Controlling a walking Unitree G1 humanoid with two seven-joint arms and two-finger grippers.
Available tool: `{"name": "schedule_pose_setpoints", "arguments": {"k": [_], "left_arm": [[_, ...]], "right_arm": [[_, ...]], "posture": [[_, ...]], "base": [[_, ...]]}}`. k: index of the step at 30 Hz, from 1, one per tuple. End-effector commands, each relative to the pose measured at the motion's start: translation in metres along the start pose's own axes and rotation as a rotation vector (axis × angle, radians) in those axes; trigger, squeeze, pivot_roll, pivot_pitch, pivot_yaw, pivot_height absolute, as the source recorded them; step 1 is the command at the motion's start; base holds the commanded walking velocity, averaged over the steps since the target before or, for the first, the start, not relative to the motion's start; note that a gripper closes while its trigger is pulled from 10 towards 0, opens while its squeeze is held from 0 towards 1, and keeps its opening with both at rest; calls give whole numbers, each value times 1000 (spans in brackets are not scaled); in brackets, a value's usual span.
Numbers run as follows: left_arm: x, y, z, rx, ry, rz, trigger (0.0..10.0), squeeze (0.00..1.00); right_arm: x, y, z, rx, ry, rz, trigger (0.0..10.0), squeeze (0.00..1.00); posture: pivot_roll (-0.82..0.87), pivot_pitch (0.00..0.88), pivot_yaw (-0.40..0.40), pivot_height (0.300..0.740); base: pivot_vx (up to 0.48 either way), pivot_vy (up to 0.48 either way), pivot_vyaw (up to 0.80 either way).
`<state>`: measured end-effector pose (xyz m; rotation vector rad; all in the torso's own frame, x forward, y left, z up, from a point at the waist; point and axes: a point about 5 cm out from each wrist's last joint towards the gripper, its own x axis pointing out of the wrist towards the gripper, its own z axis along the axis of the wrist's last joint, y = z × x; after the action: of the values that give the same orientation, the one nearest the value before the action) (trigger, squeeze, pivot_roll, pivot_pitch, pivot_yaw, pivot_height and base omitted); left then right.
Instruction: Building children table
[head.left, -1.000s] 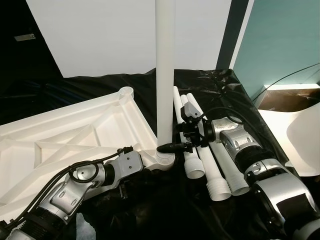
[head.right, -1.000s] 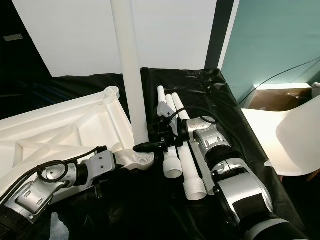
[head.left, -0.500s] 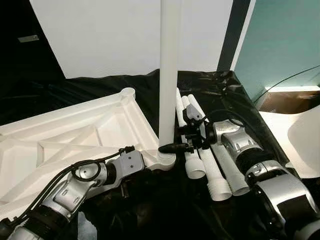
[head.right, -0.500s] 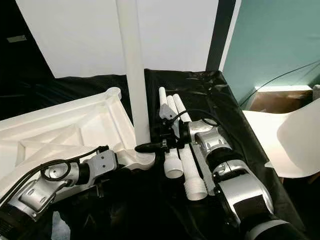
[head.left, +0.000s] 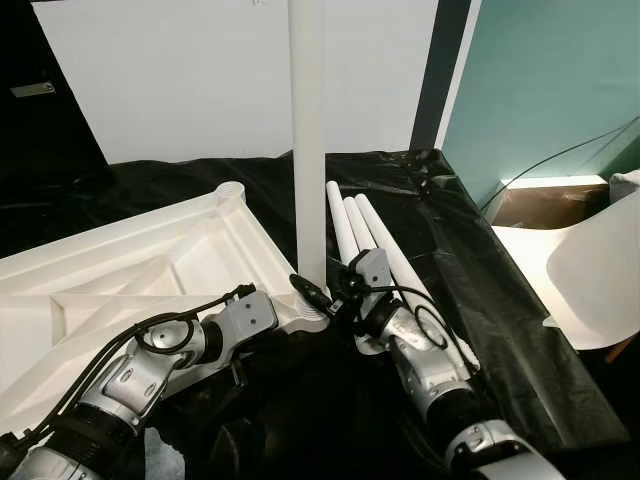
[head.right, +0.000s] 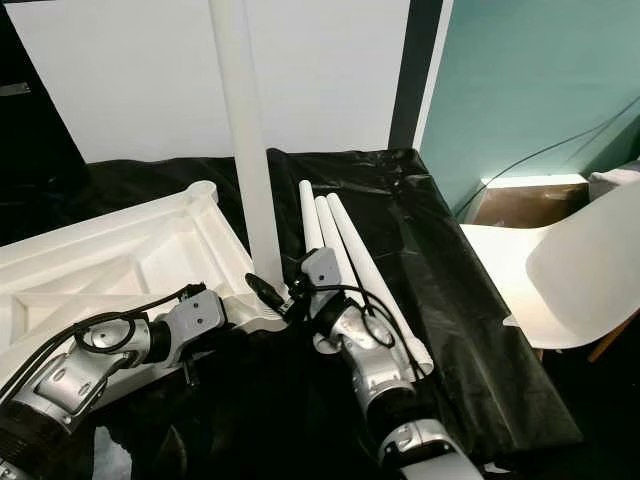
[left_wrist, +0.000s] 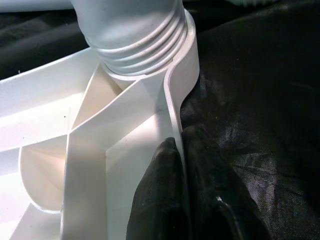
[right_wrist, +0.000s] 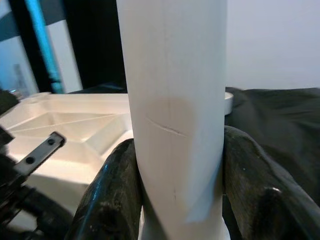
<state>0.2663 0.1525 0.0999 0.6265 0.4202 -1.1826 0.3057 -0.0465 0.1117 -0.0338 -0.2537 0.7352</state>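
Right tool (right_wrist: 175, 200) grasps the upright leg (head.left: 308, 150) near its base. Left tool (left_wrist: 182, 195) pinches the tabletop (head.left: 150, 270) rim at the near corner.

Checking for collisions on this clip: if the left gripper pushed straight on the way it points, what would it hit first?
Probably the threaded foot of the upright leg. The left gripper is clamped on the tabletop's rim, pointing along it towards the corner socket where that leg sits.
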Motion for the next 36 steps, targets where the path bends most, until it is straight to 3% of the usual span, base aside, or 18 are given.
{"name": "schedule_pose_setpoints", "arguments": {"k": [1, 4, 5, 7, 8, 13, 14, 15, 19, 20, 21, 24, 36], "left_arm": [[21, -50, -16, -20, 48, -320, 10000, 0], [21, -49, -16, -20, 49, -321, 10000, 0], [22, -49, -16, -20, 50, -320, 10000, 0], [22, -49, -16, -20, 50, -320, 10000, 0], [22, -48, -17, -20, 51, -319, 10000, 0], [21, -48, -18, -21, 54, -319, 10000, 0], [21, -48, -18, -20, 56, -319, 10000, 0], [21, -48, -18, -20, 57, -319, 10000, 0], [22, -48, -18, -19, 57, -319, 10000, 0], [23, -48, -18, -20, 55, -320, 10000, 0], [23, -49, -17, -20, 53, -321, 10000, 0], [24, -49, -17, -21, 52, -323, 10000, 0], [24, -49, -17, -21, 52, -323, 10000, 0]], "right_arm": [[-14, -45, 6, -42, 12, -308, 0, 0], [-13, -42, 6, -50, 18, -300, 0, 0], [-11, -38, 6, -56, 18, -280, 10000, 0], [-11, -38, 6, -56, 18, -280, 10000, 0], [-8, -34, 7, -49, 12, -245, 10000, 1000], [-1, -27, 8, -29, 24, -130, 10000, 1000], [3, -24, 9, -20, 38, -60, 10000, 816], [5, -24, 10, -16, 55, 4, 10000, 0], [6, -26, 12, -18, 77, 72, 10000, 0], [6, -33, 17, -24, 117, 217, 10000, 0], [5, -35, 19, -25, 137, 278, 10000, 0], [3, -37, 21, -31, 169, 360, 10000, 0], [3, -37, 21, -31, 169, 360, 10000, 0]], "posture": [[96, 0, -4, 740], [97, 0, -2, 740], [98, 0, -3, 740], [98, 0, -3, 740], [98, 0, -3, 740], [95, 0, -3, 740], [94, 0, -3, 740], [94, 0, -6, 740], [92, 0, -7, 740], [89, 0, -10, 740], [89, 0, -10, 740], [84, 0, -9, 740], [84, 0, -9, 740]], "base": [[0, 0, 0], [0, 0, 0], [0, 0, 0], [0, 0, 0], [0, 0, 0], [0, 0, 0], [0, 0, 0], [0, 0, 0], [0, 0, 0], [0, 0, 0], [0, 0, 0], [0, 0, 0], [0, 0, 0]]}}
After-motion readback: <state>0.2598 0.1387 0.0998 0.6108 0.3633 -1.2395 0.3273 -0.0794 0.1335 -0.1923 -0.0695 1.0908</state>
